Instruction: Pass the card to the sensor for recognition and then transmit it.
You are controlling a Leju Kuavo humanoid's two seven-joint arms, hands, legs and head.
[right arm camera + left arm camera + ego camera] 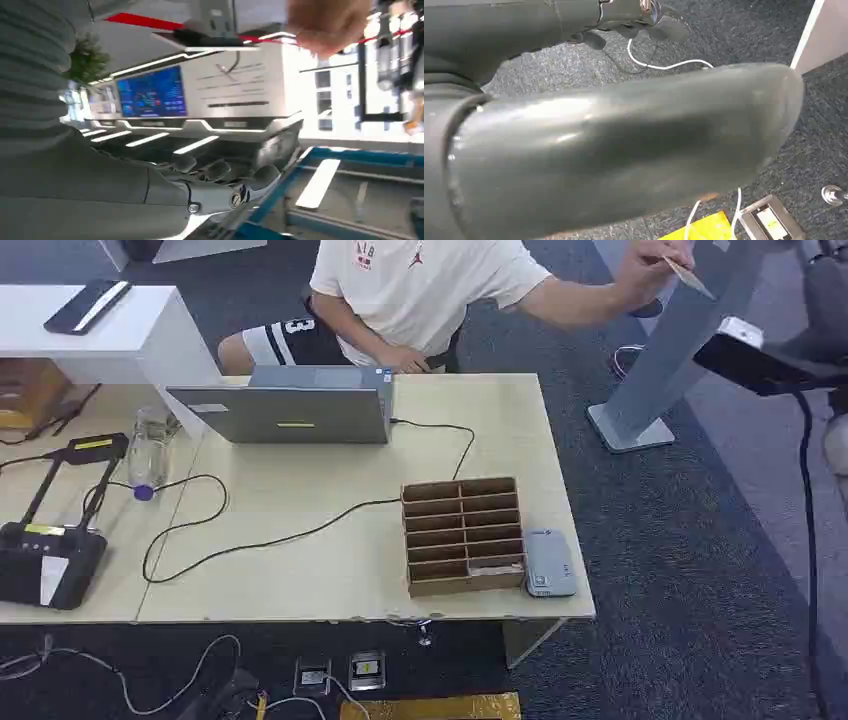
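office/demo space | laptop [290, 405] on table [300, 570] | dark carpet [680, 570]

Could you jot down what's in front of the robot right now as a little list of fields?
Table: light wood, cables across it
Laptop: at the far edge
Cardboard organizer: slotted, near right corner
Grey device: beside the organizer
Person: seated behind table, arm stretched out
Card: in the person's hand
Right hand: holds nothing visible
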